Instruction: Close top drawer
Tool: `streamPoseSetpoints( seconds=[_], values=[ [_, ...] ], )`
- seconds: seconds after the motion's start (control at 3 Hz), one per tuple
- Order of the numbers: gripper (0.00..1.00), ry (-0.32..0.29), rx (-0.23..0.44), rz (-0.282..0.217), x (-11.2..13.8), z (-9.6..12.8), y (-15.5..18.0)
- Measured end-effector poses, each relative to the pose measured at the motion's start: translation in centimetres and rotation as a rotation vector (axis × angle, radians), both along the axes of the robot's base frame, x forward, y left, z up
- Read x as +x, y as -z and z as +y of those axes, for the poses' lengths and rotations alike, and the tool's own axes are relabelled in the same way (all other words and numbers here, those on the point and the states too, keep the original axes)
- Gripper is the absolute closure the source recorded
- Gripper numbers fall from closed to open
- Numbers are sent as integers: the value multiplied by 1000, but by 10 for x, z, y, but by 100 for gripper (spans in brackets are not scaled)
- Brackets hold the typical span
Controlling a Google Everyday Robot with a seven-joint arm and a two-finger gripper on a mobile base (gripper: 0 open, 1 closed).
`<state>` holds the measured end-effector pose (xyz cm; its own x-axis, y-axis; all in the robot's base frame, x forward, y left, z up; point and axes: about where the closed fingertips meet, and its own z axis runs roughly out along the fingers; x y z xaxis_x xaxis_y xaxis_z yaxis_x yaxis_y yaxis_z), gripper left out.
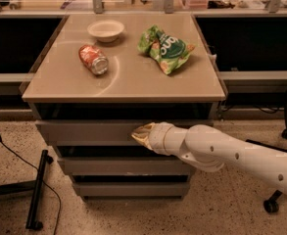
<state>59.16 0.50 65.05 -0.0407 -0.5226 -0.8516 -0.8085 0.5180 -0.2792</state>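
The top drawer (84, 131) is a wide grey metal drawer under the beige cabinet top. It stands a little way out, with a dark gap above its front. My gripper (139, 134) is at the end of the white arm that reaches in from the right. Its pale tip rests against the drawer front, right of centre.
On the cabinet top (123, 77) lie a white bowl (106, 30), a tipped red can (93, 58) and a green chip bag (164, 48). Two narrower grey drawers (123, 166) sit below. A black stand leg (37, 195) and cable lie on the floor at left, a chair caster (271, 205) at right.
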Motion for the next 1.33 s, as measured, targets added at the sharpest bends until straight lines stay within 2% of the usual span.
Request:
streamPoseSetpoints(
  seconds=[0.33,0.67,1.0,1.33],
  values=[
    [100,2,13,31,-12,-11,7],
    [100,57,22,125,-48,-55,14],
    [96,125,46,234,-81,-116,4],
    [78,58,59,279,-98,-106,7]
  ],
)
